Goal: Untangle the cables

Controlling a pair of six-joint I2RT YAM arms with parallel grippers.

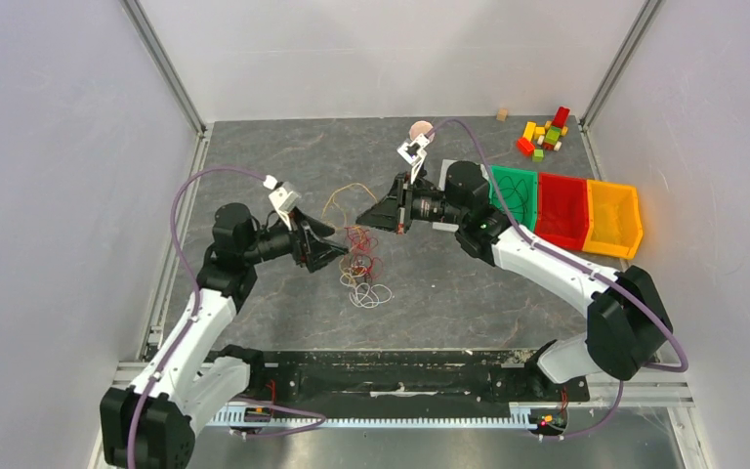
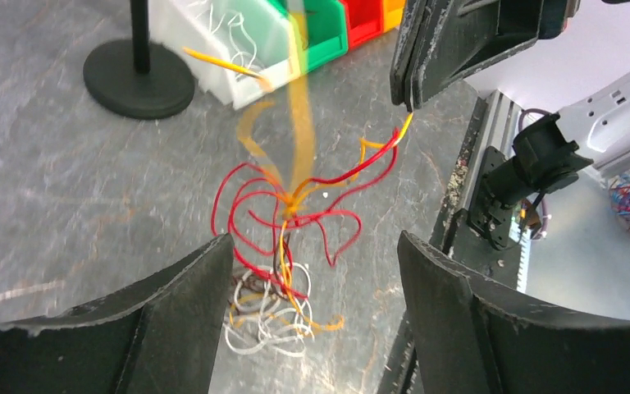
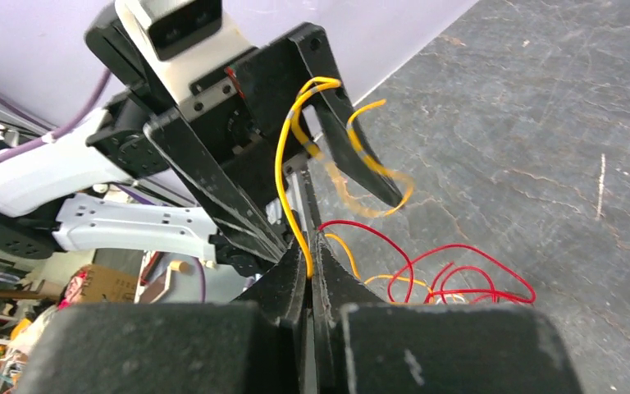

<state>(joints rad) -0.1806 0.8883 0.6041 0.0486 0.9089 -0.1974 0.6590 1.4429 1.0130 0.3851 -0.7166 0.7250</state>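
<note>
Cables [image 1: 362, 272] lie just right of your open left gripper [image 1: 340, 247], the right gripper [image 1: 399, 231] farther off, pinching one yellow strand [image 3: 280, 189].

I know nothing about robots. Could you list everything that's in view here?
cables: one tangle; red, orange, white and dark strands; middle of the table
table: one; dark grey; under everything
green bin, red bin, yellow bin: one each; in a row on the right side
white bin: one; white; next to the green bin, thin wires inside
small blocks: a little pile; red, yellow, green; far right corner
stand: one; black, round base; near the white bin
left gripper: one; black; open, above the tangle
right gripper: one; black; shut on a yellow strand of the cables
</note>
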